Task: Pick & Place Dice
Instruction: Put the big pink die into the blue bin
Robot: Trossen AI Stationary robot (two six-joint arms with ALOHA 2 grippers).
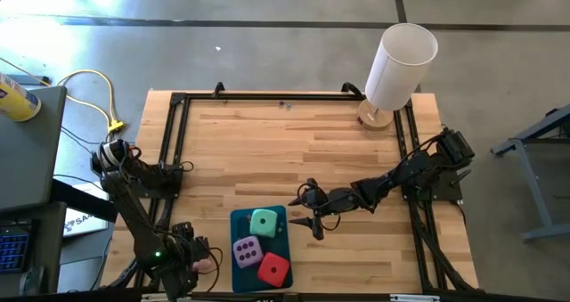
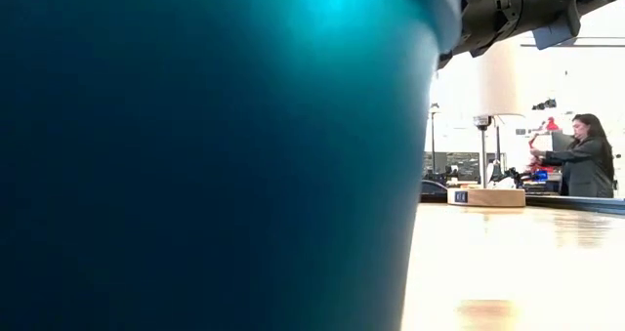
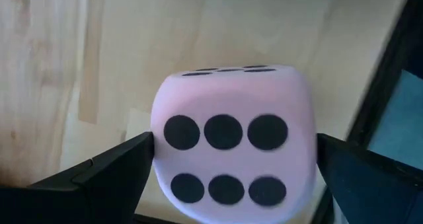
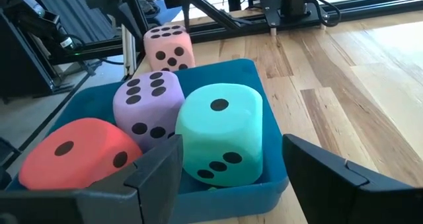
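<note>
A teal tray (image 1: 237, 220) near the table's front edge holds three dice: mint green (image 1: 264, 222), lilac purple (image 1: 247, 250) and red (image 1: 273, 268). The pale pink die (image 3: 231, 145) rests on the wood just left of the tray, also seen in the right wrist view (image 4: 170, 47). My left gripper (image 1: 199, 265) points down over it, open, one finger on each side of the die. My right gripper (image 1: 307, 215) hovers open at the tray's right side, facing the green die (image 4: 221, 135), with nothing between its fingers. My left gripper comes from above with a finger (image 3: 112, 174) close beside each of two opposite sides of the pink die (image 3: 158, 151). The die sits on the table, six pips toward the camera. I cannot tell whether the fingers touch it.
A white cylinder (image 1: 401, 66) on a wooden base stands at the table's far right corner. A black frame (image 1: 174, 142) runs along the table's edges. In the low view the tray's wall (image 2: 195, 155) blocks most of the picture; a person (image 2: 586, 155) stands far behind the table.
</note>
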